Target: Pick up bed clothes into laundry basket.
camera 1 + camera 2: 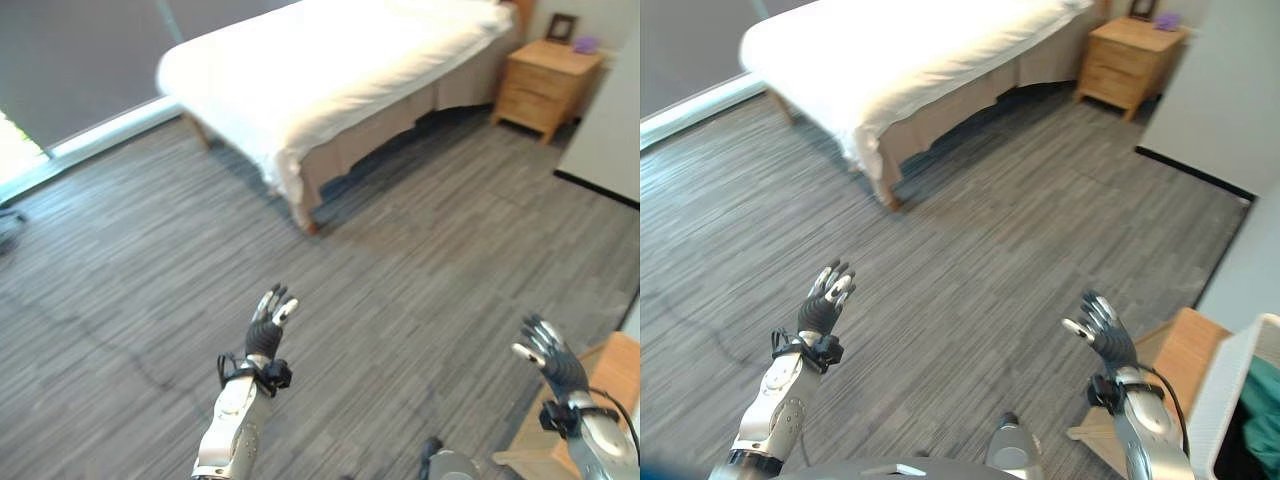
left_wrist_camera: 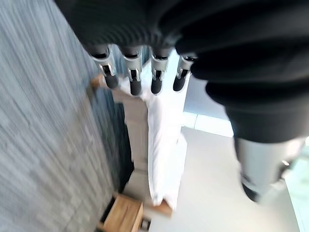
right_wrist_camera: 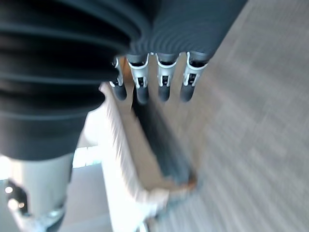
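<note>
So it's a bedroom with grey wood-look plank flooring all over. Far side there's a bed with a white sheet draped over it, hanging down over the near corner, and a beige skirt under that. Next to the head end is a little wooden nightstand with a picture frame and something small and purple on top. There's a white wall on the right.

Both arms are raised out in front of the robot, over bare floor and well short of the bed. The left hand points up toward the bed, fingers straight and relaxed, nothing in it. The right hand is the same deal: fingers spread a bit, released, holding nothing and touching nothing.

At the robot's right side, low down, there's a white laundry basket with something teal inside it, sitting just beside a light wooden piece of furniture. I can't make out any separate clothes on the bed, just that white bedding on top.
</note>
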You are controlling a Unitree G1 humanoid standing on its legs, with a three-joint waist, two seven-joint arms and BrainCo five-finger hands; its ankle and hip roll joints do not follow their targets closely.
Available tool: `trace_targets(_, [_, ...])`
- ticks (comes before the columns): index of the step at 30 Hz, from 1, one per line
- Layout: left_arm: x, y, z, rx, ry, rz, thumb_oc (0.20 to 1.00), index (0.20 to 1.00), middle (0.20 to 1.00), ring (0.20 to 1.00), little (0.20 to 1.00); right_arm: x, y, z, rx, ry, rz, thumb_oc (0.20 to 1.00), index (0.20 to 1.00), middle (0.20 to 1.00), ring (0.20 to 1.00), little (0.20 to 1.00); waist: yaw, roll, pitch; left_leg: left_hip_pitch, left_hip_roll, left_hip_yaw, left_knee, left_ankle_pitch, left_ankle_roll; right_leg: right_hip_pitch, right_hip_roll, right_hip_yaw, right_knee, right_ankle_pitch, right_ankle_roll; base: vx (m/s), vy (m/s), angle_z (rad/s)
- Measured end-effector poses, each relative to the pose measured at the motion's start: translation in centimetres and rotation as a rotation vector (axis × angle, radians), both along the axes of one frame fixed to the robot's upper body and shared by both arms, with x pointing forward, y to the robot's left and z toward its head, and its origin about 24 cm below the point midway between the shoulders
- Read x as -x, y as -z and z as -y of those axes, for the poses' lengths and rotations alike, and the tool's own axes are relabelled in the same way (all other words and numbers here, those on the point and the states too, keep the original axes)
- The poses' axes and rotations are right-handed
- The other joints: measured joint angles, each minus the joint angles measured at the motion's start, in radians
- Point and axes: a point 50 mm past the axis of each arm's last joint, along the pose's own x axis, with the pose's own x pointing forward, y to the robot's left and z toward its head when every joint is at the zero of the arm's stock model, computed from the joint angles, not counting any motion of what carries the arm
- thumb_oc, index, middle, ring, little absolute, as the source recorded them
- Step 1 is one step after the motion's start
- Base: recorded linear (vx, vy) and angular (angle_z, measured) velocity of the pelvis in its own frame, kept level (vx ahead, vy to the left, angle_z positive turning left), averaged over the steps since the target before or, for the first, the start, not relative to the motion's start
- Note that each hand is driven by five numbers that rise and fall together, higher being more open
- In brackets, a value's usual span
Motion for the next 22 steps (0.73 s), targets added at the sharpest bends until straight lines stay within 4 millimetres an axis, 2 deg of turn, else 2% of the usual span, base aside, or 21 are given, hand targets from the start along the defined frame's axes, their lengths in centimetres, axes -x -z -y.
trace_targets(1, [0.2,0.3,-0.3,-0.019,-0.001,-0.018,1.000,1.000,1.000,1.000,1.000,0.0,0.1,-0.3,-0.006,-0.006,-0.004,1.000,1.000,1.000,1.000,1.000,-0.014,0.000,0.008,-0.008,-0.006,-0.045,0.017,-0.012,0.016,-0.009,0.012,0.077,0.038,-0.018,0.017,0.04,0.048,0.76])
trace_targets(2, [0.3,0.8,-0.6,-0.045,-0.001,-0.043,1.000,1.000,1.000,1.000,1.000,0.4,0.5,-0.4,-0.011,-0.011,-0.021,1.000,1.000,1.000,1.000,1.000,-0.034,-0.002,0.005,-0.027,-0.002,-0.092,0.029,-0.018,0.027,-0.013,0.046,0.211,0.068,-0.049,0.054,0.06,0.028,1.27])
trace_targets(3, [0.6,1.1,-1.5,-0.073,-0.017,-0.063,1.000,1.000,1.000,1.000,1.000,0.6,0.7,-0.5,-0.014,-0.023,-0.030,1.000,1.000,1.000,1.000,1.000,-0.050,-0.009,0.005,-0.042,0.004,-0.120,0.020,0.003,0.039,-0.023,0.092,0.316,0.054,-0.062,0.075,0.09,0.042,1.04])
trace_targets(4, [0.9,1.3,-2.1,-0.088,-0.032,-0.078,1.000,1.000,1.000,1.000,1.000,0.5,0.7,-0.7,-0.018,-0.026,-0.027,1.000,1.000,1.000,1.000,1.000,-0.040,-0.013,0.006,-0.048,0.003,-0.127,0.019,0.010,0.044,-0.024,0.117,0.382,0.024,-0.066,0.080,0.10,0.017,0.66])
trace_targets(5, [1.1,1.6,-2.4,-0.097,-0.041,-0.095,1.000,1.000,1.000,1.000,1.000,0.5,0.7,-0.6,-0.018,-0.026,-0.028,1.000,1.000,1.000,1.000,1.000,-0.045,-0.017,0.004,-0.057,0.003,-0.129,0.021,0.022,0.042,-0.017,0.123,0.408,-0.011,-0.065,0.080,0.09,-0.006,0.26])
trace_targets(7, [1.5,1.7,-3.0,-0.112,-0.057,-0.106,1.000,1.000,1.000,1.000,1.000,0.5,0.7,-0.7,-0.016,-0.030,-0.029,1.000,1.000,1.000,1.000,1.000,-0.039,-0.015,0.004,-0.061,-0.006,-0.166,0.011,0.029,0.050,-0.006,0.125,0.426,-0.106,-0.063,0.078,0.04,-0.061,0.55])
trace_targets(8, [1.6,1.7,-3.2,-0.134,-0.065,-0.105,1.000,1.000,1.000,1.000,1.000,1.1,1.2,-0.8,0.010,-0.042,-0.058,1.000,1.000,1.000,1.000,1.000,-0.031,-0.024,0.000,-0.062,-0.012,-0.209,0.001,0.057,0.039,0.029,0.128,0.402,-0.204,-0.047,0.071,0.02,-0.104,0.88])
trace_targets(9, [1.9,1.6,-3.3,-0.134,-0.077,-0.101,1.000,1.000,1.000,1.000,1.000,1.5,1.6,-1.1,0.005,-0.053,-0.082,1.000,1.000,1.000,1.000,1.000,-0.032,-0.035,-0.007,-0.056,-0.020,-0.224,-0.008,0.062,0.035,0.049,0.124,0.382,-0.224,-0.032,0.073,0.04,-0.117,0.92])
trace_targets(10, [2.4,1.8,-3.4,-0.124,-0.092,-0.107,1.000,1.000,1.000,1.000,1.000,1.8,2.0,-1.5,-0.004,-0.079,-0.101,1.000,1.000,1.000,1.000,1.000,-0.026,-0.054,-0.019,-0.043,-0.032,-0.234,-0.019,0.066,0.031,0.074,0.120,0.378,-0.242,-0.006,0.070,0.03,-0.052,0.54])
trace_targets(11, [2.8,2.2,-3.2,-0.109,-0.105,-0.122,1.000,1.000,1.000,1.000,1.000,1.8,2.2,-1.8,-0.006,-0.093,-0.113,1.000,1.000,1.000,1.000,1.000,-0.009,-0.056,-0.022,-0.031,-0.038,-0.246,-0.022,0.066,0.026,0.095,0.118,0.385,-0.272,0.055,0.072,0.03,-0.085,0.33])
trace_targets(12, [3.4,2.8,-2.8,-0.088,-0.109,-0.143,1.000,1.000,1.000,1.000,1.000,1.6,2.4,-1.8,-0.007,-0.097,-0.122,1.000,1.000,1.000,1.000,1.000,0.003,-0.046,-0.026,-0.022,-0.029,-0.252,-0.025,0.062,0.016,0.118,0.129,0.379,-0.301,0.082,0.076,0.02,-0.062,0.17])
trace_targets(13, [3.4,2.8,-2.8,-0.088,-0.109,-0.143,1.000,1.000,1.000,1.000,1.000,1.6,2.4,-1.8,-0.007,-0.097,-0.122,1.000,1.000,1.000,1.000,1.000,0.003,-0.046,-0.026,-0.022,-0.029,-0.252,-0.025,0.062,0.016,0.118,0.129,0.379,-0.301,0.082,0.076,0.01,-0.063,0.08])
trace_targets(14, [3.9,3.2,-2.4,-0.082,-0.100,-0.162,1.000,1.000,1.000,1.000,1.000,0.7,2.0,-1.9,-0.003,-0.103,-0.097,1.000,1.000,1.000,1.000,1.000,0.024,-0.032,-0.032,-0.023,-0.011,-0.254,-0.028,0.063,0.004,0.130,0.144,0.370,-0.328,0.099,0.061,0.00,0.000,0.00])
trace_targets(17, [3.9,3.3,-2.0,-0.066,-0.091,-0.165,1.000,1.000,1.000,1.000,1.000,0.2,1.6,-1.9,0.003,-0.108,-0.082,1.000,1.000,1.000,1.000,1.000,0.033,-0.027,-0.034,-0.026,0.009,-0.279,-0.033,0.069,-0.009,0.146,0.163,0.350,-0.352,0.111,0.049,0.02,-0.038,0.14])
trace_targets(19, [3.9,3.6,-0.9,0.012,-0.098,-0.166,1.000,1.000,1.000,1.000,1.000,0.2,1.7,-1.9,0.009,-0.110,-0.090,1.000,1.000,1.000,1.000,1.000,0.039,-0.029,-0.040,-0.022,0.026,-0.294,-0.033,0.064,-0.019,0.174,0.178,0.331,-0.381,0.117,0.041,0.01,-0.045,0.19])
trace_targets(22, [3.8,3.6,-0.8,0.018,-0.101,-0.164,1.000,1.000,1.000,1.000,1.000,0.1,1.8,-2.4,0.008,-0.133,-0.096,1.000,1.000,1.000,1.000,1.000,0.041,-0.032,-0.043,-0.025,0.037,-0.306,-0.036,0.067,-0.023,0.178,0.186,0.315,-0.392,0.122,0.027,0.01,-0.028,0.13])
